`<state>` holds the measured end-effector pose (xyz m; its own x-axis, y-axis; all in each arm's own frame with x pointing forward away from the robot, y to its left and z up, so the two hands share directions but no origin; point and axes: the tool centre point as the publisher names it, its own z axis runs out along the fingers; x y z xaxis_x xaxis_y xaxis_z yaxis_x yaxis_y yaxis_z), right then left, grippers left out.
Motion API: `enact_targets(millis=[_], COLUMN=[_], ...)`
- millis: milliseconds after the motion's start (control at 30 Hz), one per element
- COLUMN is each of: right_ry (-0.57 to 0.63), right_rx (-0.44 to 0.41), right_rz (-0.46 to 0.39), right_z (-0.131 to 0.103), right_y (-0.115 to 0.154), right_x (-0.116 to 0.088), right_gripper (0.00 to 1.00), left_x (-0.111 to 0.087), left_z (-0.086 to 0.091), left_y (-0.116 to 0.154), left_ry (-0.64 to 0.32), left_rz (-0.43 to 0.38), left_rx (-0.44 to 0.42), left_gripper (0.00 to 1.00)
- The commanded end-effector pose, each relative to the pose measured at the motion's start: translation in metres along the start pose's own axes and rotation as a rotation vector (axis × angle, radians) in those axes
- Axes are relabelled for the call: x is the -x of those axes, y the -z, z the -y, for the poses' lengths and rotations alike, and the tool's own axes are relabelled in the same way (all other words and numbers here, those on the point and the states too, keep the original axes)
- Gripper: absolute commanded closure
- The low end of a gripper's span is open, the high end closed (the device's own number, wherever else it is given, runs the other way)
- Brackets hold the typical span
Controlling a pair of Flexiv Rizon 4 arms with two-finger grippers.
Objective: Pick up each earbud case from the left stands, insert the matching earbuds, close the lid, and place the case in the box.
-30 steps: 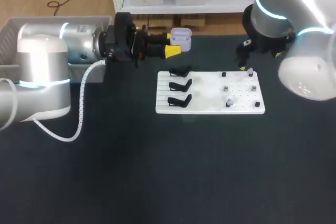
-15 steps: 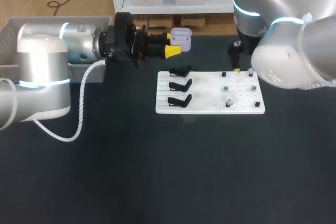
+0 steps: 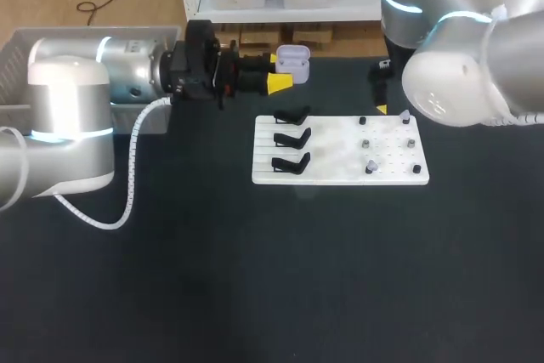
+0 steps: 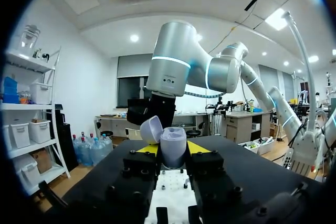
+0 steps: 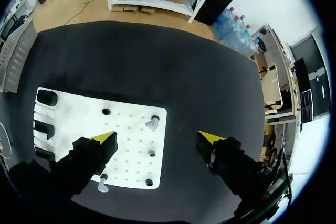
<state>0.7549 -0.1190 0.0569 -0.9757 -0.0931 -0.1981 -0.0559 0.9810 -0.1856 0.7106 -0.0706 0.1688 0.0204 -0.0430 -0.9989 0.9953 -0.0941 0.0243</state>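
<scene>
Right arm (image 3: 463, 74) has swung in from the view's right edge toward the middle over the last sec. Its bulk now hangs over the far-right corner of the white board (image 3: 340, 172), and the right gripper (image 5: 157, 138) has edged a bit left w/ it. Left arm (image 3: 76, 108) hasn't budged and holds the same pose, level over the table's far-left part.

Board next: 3 black stands (image 3: 291, 138) on its left half, all bare, and pegs w/ small parts on the right half.

Case (image 4: 173, 148), lavender, is pinched between the left gripper (image 4: 172, 148) fingers, lid (image 4: 151, 128) flipped open, mouth facing up. It's held in the air beyond the board's far-left corner.

Right gripper is spread wide w/ nothing in it, hovering above the board's right half. One lavender earbud (image 5: 152, 124) sits just ahead of it, roughly btwn the fingers; a 2nd (image 5: 102, 186) is back under the left-hand finger. Black pieces (image 5: 151, 153) sit among them.

Meaning, as I read it: right arm is lining up for the 1st matching bud. Insert, lid-close and boxing aren't done yet.
</scene>
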Motion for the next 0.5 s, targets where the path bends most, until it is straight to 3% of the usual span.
enact_targets(millis=[33,500], right_ry=[-0.001,-0.033], right_rx=[-0.001,-0.014], right_rz=[0.005,0.015], right_z=[0.0002,0.0012], right_y=[0.0003,0.0011], right_x=[-0.0015,0.0047], right_gripper=[0.0,0.0], left_x=[-0.0004,-0.0004], left_z=[0.0015,0.0015], left_y=[0.0,0.0], left_ry=[-0.002,-0.002], left_rz=[0.0,0.0], left_rx=[0.005,0.005], left_gripper=[1.0,1.0])
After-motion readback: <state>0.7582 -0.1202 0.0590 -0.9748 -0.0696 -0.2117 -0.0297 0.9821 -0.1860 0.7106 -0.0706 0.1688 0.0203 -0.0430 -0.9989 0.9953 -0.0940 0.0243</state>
